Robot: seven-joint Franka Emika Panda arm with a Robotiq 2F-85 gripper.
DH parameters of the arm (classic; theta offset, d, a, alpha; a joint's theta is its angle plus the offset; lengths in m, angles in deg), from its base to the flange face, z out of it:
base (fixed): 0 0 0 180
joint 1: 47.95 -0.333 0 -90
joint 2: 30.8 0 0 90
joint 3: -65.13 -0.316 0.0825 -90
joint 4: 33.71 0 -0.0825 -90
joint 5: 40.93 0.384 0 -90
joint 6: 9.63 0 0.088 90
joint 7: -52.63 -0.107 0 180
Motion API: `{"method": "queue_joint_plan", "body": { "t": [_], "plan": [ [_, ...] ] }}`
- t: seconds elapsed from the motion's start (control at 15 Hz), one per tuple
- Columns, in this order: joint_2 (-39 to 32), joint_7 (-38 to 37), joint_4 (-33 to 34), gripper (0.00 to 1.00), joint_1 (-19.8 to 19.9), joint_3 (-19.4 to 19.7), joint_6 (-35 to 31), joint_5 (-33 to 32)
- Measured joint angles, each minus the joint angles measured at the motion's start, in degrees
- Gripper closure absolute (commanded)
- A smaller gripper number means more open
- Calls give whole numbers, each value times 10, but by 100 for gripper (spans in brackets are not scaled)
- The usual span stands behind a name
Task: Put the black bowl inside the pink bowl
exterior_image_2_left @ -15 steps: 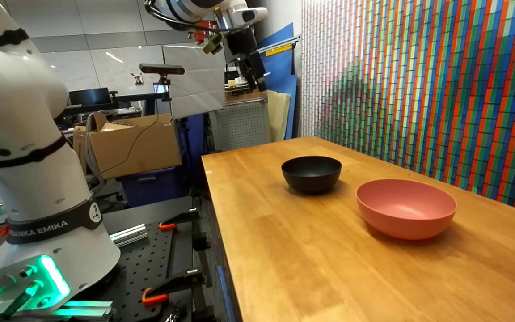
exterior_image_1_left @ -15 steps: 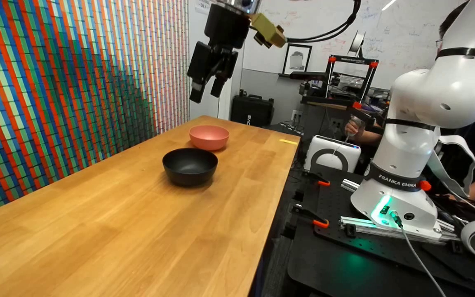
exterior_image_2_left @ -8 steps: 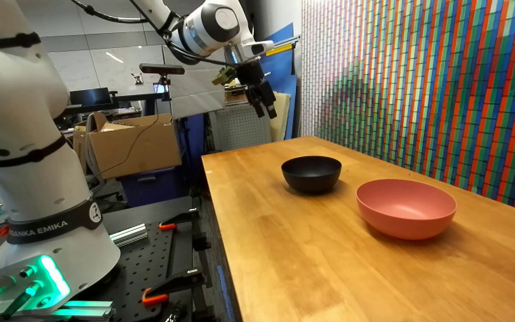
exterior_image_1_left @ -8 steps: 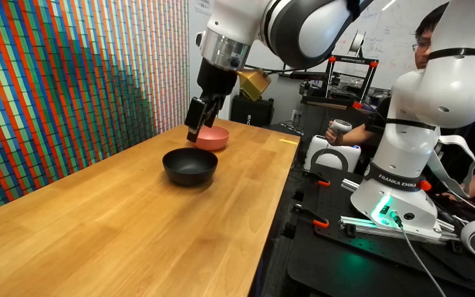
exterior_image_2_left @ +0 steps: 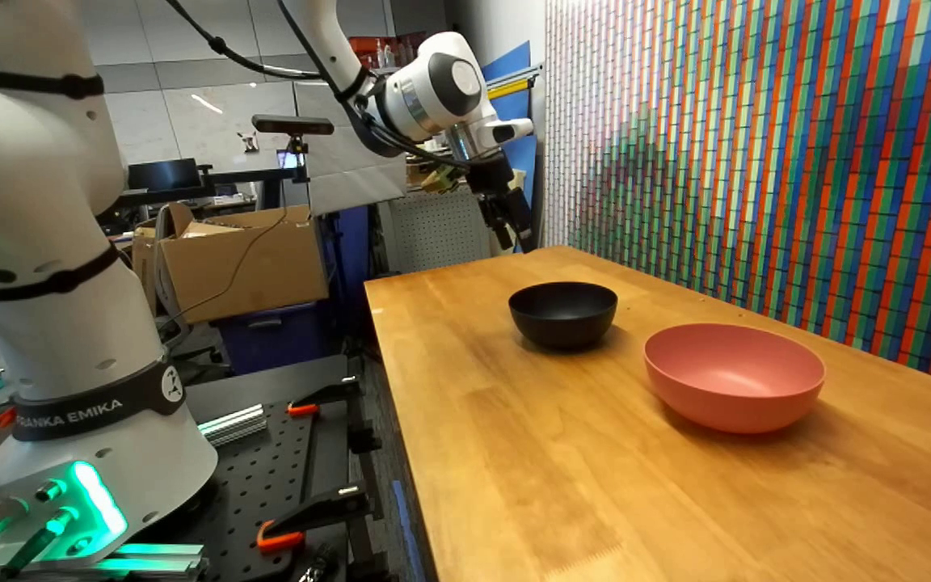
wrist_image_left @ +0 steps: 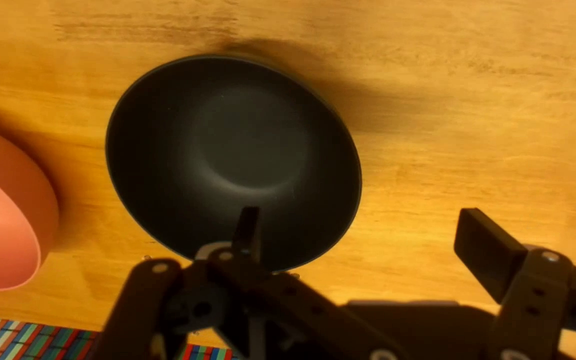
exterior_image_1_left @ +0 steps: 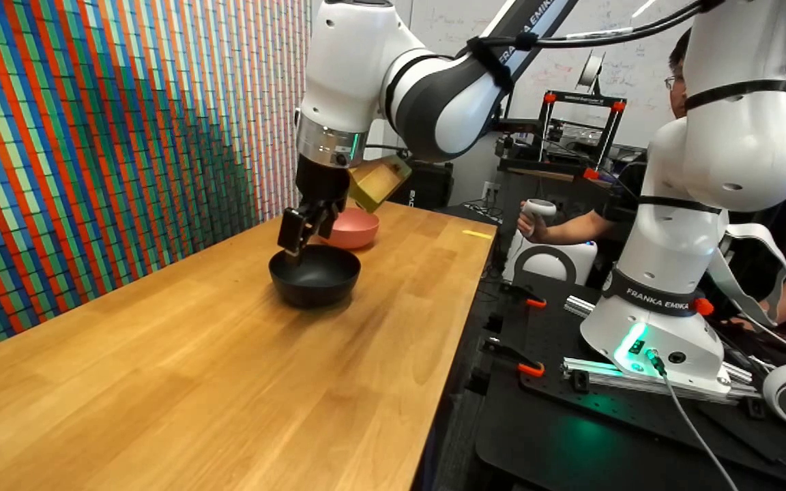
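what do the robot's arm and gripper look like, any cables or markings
The arm is glossy white and rounded, with dark panels, black straps and black cables. A black collar low on it reads FRANKA EMIKA in white, above a glowing green strip. The gripper is black, with two flat-faced, blocky fingers; above it are a silver band and a boxy yellow-gold block.

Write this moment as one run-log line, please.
pincer: open, hovering near black bowl; black bowl: upright on table, ungripped; pink bowl: beside it, apart; nesting: pending
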Motion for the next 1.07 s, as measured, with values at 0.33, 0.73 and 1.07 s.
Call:
{"method": "queue_joint_plan", "body": {
  "t": [0.33, 0.73, 1.07],
  "plan": [
    [-76, -9, 60, 0, -52, 65, 2, 5],
    [-123, -9, 86, 58, -102, 112, 4, 28],
    [-134, -9, 89, 96, -119, 119, 9, 54]
  ]
}}
